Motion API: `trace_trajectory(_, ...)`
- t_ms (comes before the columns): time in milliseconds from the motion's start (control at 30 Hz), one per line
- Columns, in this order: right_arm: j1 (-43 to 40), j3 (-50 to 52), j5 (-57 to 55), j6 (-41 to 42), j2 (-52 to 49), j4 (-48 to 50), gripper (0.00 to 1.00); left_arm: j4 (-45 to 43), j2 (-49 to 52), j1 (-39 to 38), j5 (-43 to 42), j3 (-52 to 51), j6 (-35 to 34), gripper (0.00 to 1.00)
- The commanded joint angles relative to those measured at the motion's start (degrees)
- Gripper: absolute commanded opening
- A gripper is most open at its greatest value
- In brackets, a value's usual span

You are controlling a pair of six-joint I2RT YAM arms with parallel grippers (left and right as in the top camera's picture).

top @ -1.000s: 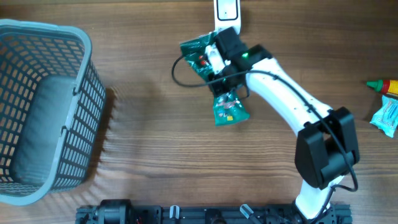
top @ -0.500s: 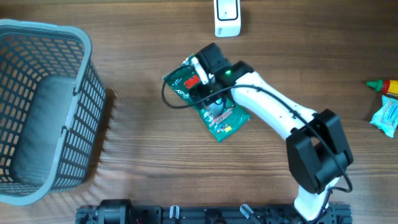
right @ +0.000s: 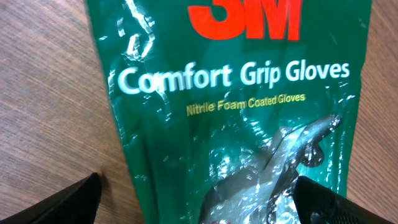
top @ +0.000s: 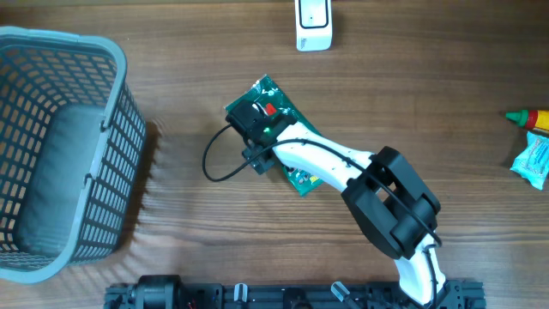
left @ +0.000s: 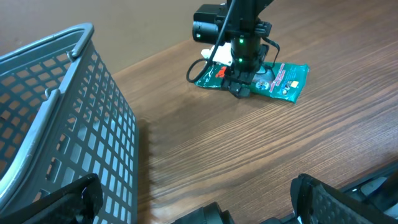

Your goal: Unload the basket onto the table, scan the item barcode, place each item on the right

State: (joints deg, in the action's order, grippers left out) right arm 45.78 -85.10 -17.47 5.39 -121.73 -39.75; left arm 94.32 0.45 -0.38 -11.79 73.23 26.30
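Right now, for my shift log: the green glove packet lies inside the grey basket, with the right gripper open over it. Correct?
Not inside the basket: the glove packet lies on the table, apart from the basket, with the right gripper open over it. The overhead view shows this.

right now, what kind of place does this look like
Probably a mock shop checkout on a wooden table: a grey shopping basket, a white device that looks like a barcode scanner, and a green pack of gloves.

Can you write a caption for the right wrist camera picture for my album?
Open right gripper poised over a green 3M Comfort Grip Gloves packet lying flat on the wooden table.
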Motion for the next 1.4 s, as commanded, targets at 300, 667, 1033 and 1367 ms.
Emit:
trace_trajectory(300,-11.2,2.0,16.8,-0.9,-10.5,-9.2,0.58,-0.1,-0.2,-0.2,0.1,0.0,0.3,1.0)
trace_trajectory(667,-12.5,-12.1,60.6,-21.3,-12.6,-34.6,0.05,-0.1,-0.2,-0.2,0.1,0.0,0.3,1.0)
trace_trajectory(1033,-17.5,-20.0,103.5,-31.9,-2.6,-52.6,0.04,-0.1,-0.2,-0.2,0.1,0.0,0.3,1.0)
trace_trajectory(1367,-17.6,-20.0,110.4,20.8,-2.4,-52.6,0.04,-0.1,-0.2,-0.2,0.1,0.0,0.3,1.0)
